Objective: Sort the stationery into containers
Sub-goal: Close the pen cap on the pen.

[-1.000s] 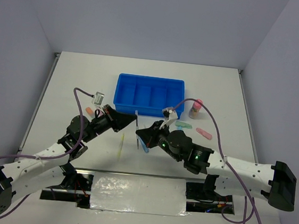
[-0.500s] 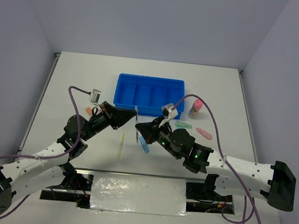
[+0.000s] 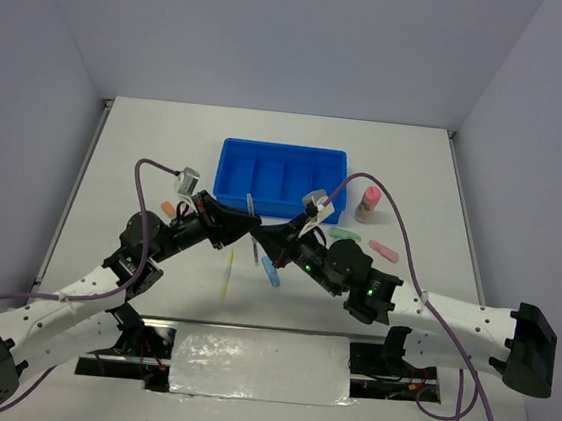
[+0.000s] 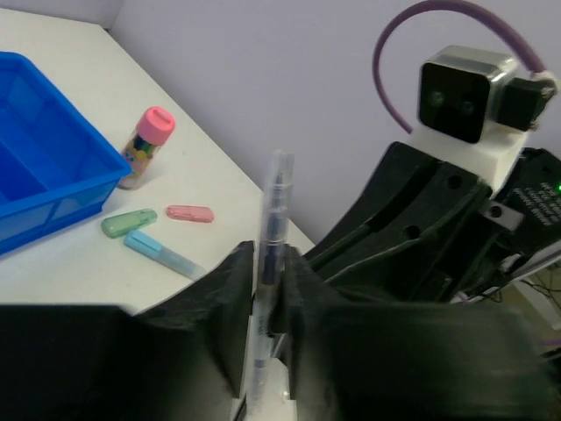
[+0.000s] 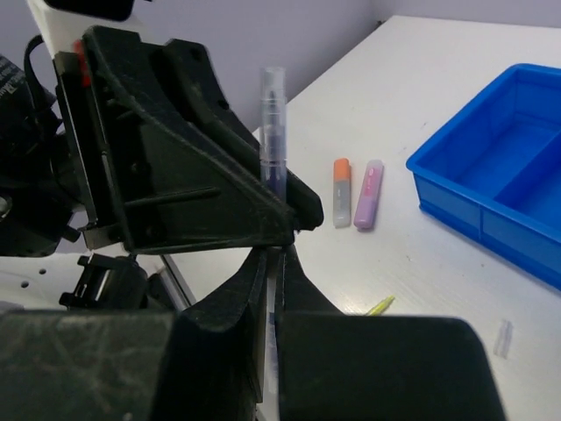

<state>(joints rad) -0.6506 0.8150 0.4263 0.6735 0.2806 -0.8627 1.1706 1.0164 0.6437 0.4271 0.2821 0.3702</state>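
A thin clear pen (image 3: 250, 207) with blue ink stands upright between both arms, just in front of the blue tray (image 3: 227, 165). My right gripper (image 5: 273, 263) is shut on its middle, and the pen (image 5: 273, 132) rises behind the left arm's fingers. My left gripper (image 4: 267, 259) flanks the pen (image 4: 276, 202) with its jaws slightly parted. In the overhead view the left gripper (image 3: 249, 223) and right gripper (image 3: 264, 241) meet tip to tip. The tray's compartments look empty.
Right of the tray (image 4: 53, 175) stand a pink-capped glue stick (image 4: 145, 145), a green marker (image 4: 129, 223), a pink marker (image 4: 189, 213) and a light blue one (image 4: 162, 254). An orange marker (image 5: 342, 180) and a purple marker (image 5: 368, 193) lie left. A yellow pen (image 3: 228, 273) and blue marker (image 3: 271, 270) lie below the grippers.
The grippers have closed in on each other with the pen between them. The left jaws have loosened around the pen, while the right gripper stays shut on its middle.
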